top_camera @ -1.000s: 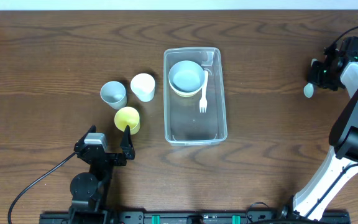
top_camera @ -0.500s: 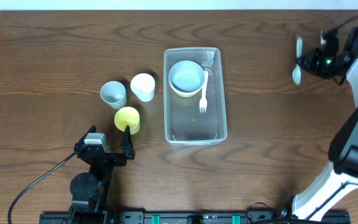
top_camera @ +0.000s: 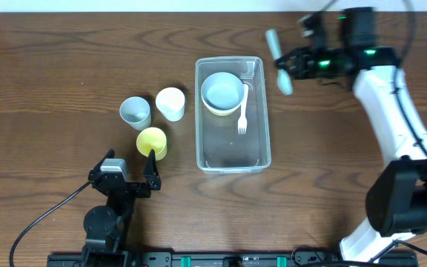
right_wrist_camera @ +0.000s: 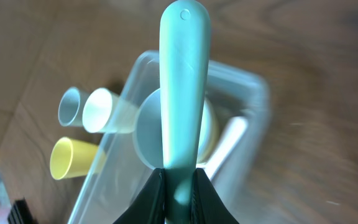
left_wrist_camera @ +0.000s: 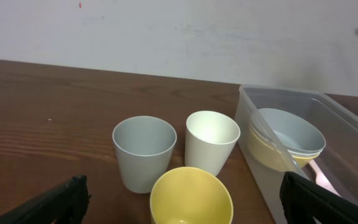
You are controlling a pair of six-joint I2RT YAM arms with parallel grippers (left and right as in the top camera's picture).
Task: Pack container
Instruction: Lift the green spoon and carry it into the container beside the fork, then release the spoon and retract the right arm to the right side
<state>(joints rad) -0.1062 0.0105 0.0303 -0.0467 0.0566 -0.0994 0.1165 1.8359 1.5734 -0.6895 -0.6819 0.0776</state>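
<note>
The clear rectangular container point(top_camera: 233, 141) stands mid-table and holds stacked grey-blue and yellow bowls point(top_camera: 222, 92) and a white fork point(top_camera: 242, 110). My right gripper point(top_camera: 295, 65) is shut on a pale teal spoon point(top_camera: 278, 50) and holds it in the air just right of the container's far right corner. In the right wrist view the spoon's handle point(right_wrist_camera: 183, 74) points away from my fingers point(right_wrist_camera: 180, 186), above the container point(right_wrist_camera: 253, 93). My left gripper point(top_camera: 130, 172) is open and empty, raised above the table just in front of a yellow cup point(top_camera: 152, 142).
A grey-blue cup point(top_camera: 135, 112) and a white cup point(top_camera: 170, 103) stand left of the container, behind the yellow cup. In the left wrist view the three cups point(left_wrist_camera: 191, 196) stand close together, with the container point(left_wrist_camera: 272, 180) to their right.
My right arm has swung from the far right edge of the table leftward to the container's far right corner, carrying the spoon. The left arm has not moved.
</note>
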